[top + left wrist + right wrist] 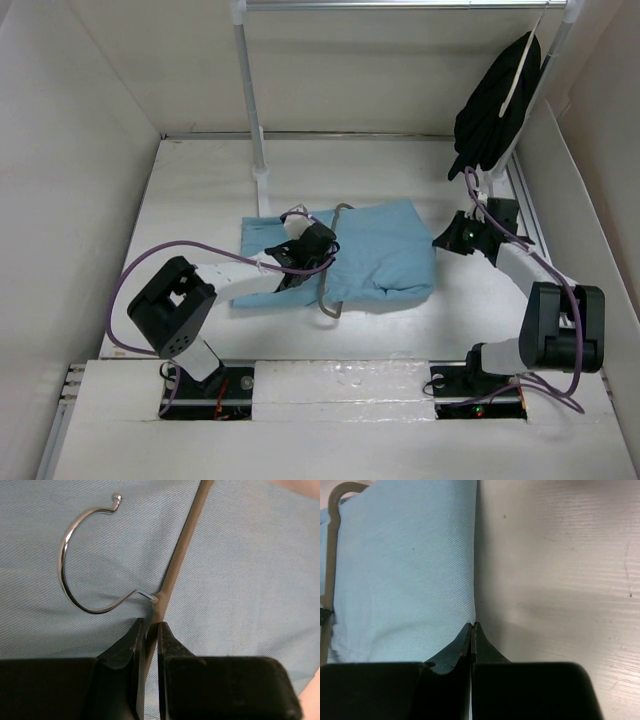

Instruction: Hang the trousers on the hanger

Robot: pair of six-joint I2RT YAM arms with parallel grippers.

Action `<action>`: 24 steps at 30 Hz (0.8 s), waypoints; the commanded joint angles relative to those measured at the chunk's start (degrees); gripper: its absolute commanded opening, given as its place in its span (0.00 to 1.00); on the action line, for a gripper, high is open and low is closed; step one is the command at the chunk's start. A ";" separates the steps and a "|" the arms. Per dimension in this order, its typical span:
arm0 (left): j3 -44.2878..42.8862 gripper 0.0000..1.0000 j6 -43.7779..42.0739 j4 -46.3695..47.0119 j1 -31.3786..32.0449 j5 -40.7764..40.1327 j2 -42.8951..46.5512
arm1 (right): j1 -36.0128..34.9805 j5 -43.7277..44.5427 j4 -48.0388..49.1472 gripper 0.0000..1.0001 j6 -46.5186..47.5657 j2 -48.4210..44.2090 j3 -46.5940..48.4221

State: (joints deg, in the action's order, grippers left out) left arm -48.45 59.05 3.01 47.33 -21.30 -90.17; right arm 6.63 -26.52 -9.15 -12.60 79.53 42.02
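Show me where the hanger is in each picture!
Top view: the hanger lies in the middle, across the blue trousers.
Left wrist view: the hanger runs from top centre down into the left gripper, which pinches it; its hook curls on the left.
Right wrist view: the hanger is a thin grey strip at the far left edge.
Shared landmark: the blue trousers, seen in all three.

Closed right tool (471,625) at edge of trousers (405,570)
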 commanded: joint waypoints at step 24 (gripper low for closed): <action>-25.63 0.00 -11.31 -18.47 10.33 -14.83 7.46 | -11.03 -2.91 -16.16 0.50 1.89 -24.66 12.03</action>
State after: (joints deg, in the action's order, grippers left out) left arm -67.31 51.53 -15.51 57.32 -32.86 -86.39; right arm -2.90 -24.80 -22.24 -9.26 59.94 51.53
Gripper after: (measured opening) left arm 0.031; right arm 0.528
